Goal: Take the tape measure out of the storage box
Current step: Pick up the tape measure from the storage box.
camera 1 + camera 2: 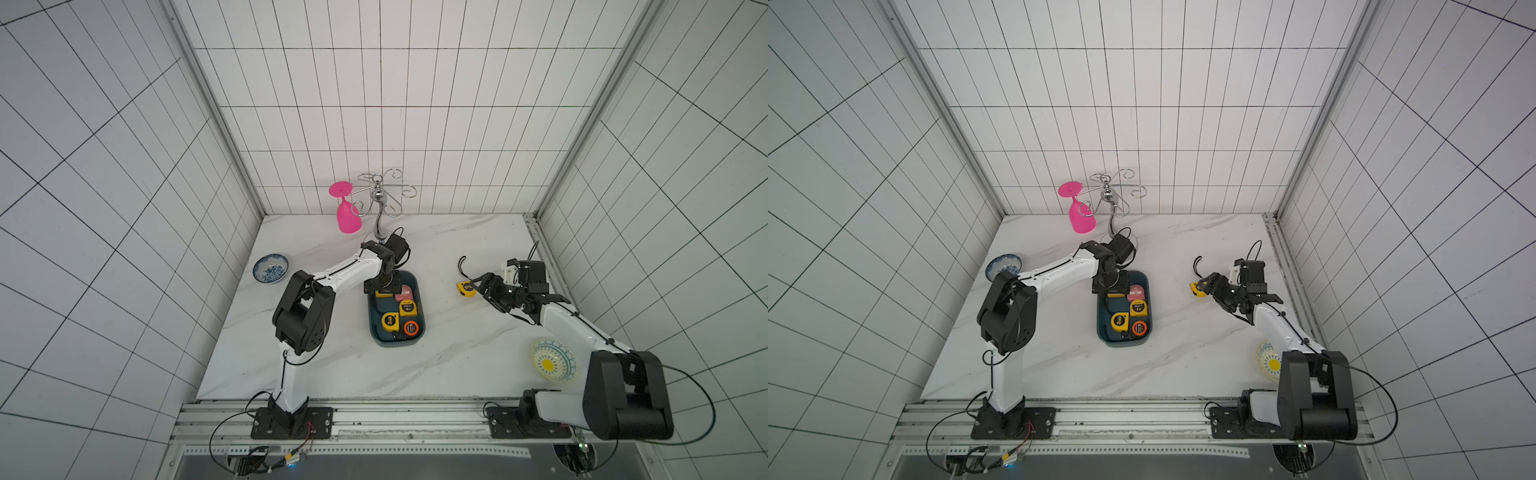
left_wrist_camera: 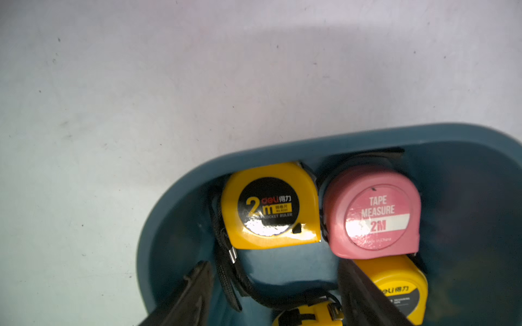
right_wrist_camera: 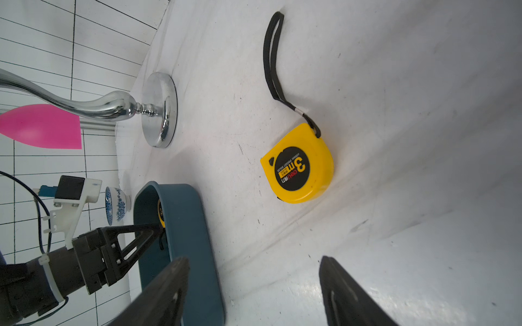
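On the white marbled tabletop [image 1: 332, 374], the left gripper [image 2: 274, 262] dips into the shallow teal plastic storage box [image 2: 282, 150], jaws spread before a squarish yellow tape measure [image 2: 271, 206], seemingly to pinch it; the right gripper [image 3: 254, 258] gapes empty near a round-backed yellow tape measure [image 3: 296, 166] lying outside.

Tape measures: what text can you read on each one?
"2m", "deli": corner yellow tape measure, in the box.
"TAPE MEASURE 2M": pink tape measure.
"3m", "deli": loose yellow tape measure, on the table.
"deli": third yellow tape measure, beside the pink one.
Smaller print: blurred.
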